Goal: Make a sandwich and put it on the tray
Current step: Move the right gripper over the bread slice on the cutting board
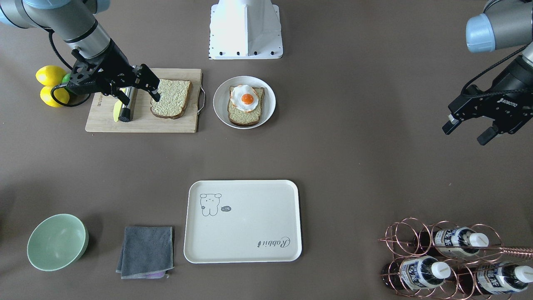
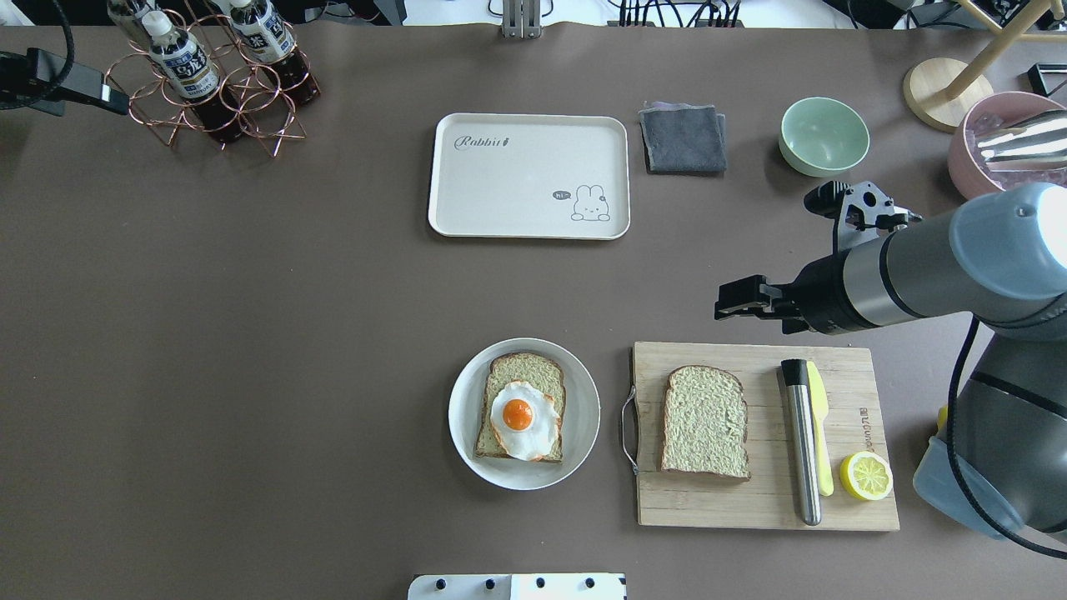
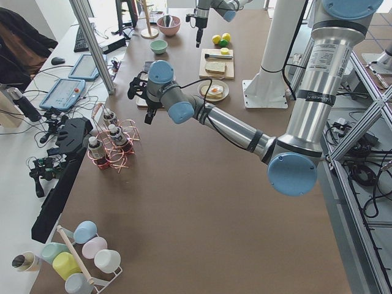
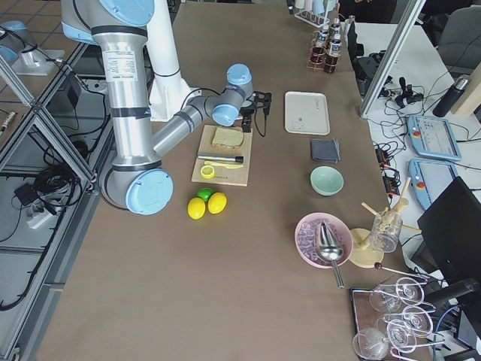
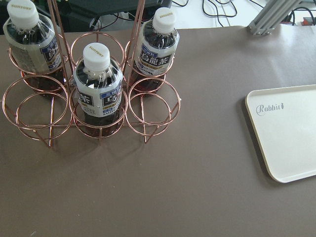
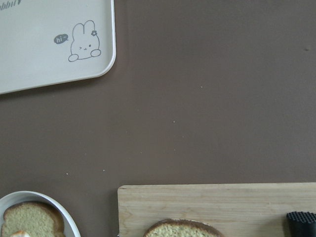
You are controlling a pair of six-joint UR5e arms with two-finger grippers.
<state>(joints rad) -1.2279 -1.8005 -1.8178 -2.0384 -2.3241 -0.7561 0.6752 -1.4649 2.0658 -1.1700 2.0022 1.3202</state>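
Brown tabletop is lying below: right gripper is hovering open, empty, bread slice just beside its fingertip; left gripper is hanging open, empty.

Broad bare tabletop between white plate and tray, open for passage. Right of the tray, grey cloth and green bowl near each other. Far left corner blocked by wire bottle rack. Only a narrow gap between plate and cutting board.

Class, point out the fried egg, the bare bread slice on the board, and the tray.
fried egg [image 2: 518, 414], overhead view, orange yolk
bare bread slice [image 2: 705, 422], overhead view, middle of crumb
tray [image 2: 517, 179], overhead view, bare centre
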